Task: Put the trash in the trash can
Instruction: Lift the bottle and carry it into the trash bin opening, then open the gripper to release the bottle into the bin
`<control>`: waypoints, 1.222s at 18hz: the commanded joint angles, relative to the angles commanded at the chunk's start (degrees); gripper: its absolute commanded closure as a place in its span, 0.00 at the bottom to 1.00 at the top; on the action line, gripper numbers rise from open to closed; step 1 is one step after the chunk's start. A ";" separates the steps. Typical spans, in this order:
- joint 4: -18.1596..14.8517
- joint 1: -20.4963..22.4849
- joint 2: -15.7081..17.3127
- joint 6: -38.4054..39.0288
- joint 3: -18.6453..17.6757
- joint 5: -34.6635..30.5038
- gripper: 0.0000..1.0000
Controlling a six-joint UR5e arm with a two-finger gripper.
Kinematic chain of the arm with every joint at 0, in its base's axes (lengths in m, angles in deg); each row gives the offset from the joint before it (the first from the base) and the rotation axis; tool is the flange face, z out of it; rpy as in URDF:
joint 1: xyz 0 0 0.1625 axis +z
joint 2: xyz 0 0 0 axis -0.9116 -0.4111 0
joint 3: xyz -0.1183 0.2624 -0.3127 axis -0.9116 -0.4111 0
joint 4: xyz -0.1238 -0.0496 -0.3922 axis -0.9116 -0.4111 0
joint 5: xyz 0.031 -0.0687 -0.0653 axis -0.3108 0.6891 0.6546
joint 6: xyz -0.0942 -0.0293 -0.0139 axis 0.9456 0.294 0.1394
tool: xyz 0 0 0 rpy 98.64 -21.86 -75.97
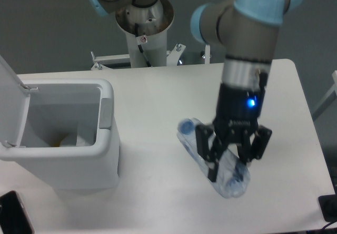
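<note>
Trash can [73,155] stands on the left of the white desk [158,97], its lid up. Well to the right hangs the bottle [196,144], slanting from far-left, cap end, to near-right. Fingers grip its near half. Bare desk lies between.

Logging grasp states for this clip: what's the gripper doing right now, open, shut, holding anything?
Gripper: closed on the crushed bottle, holding it up above the table.
</note>
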 joint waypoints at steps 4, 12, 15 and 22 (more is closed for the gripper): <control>-0.09 -4.65 4.04 0.18 -2.19 0.01 0.45; -0.09 -14.77 6.34 -2.63 -9.66 -0.61 0.45; 0.00 -15.65 6.16 -6.32 -11.42 -0.61 0.45; 0.09 -17.49 4.58 -8.96 -11.87 -0.26 0.44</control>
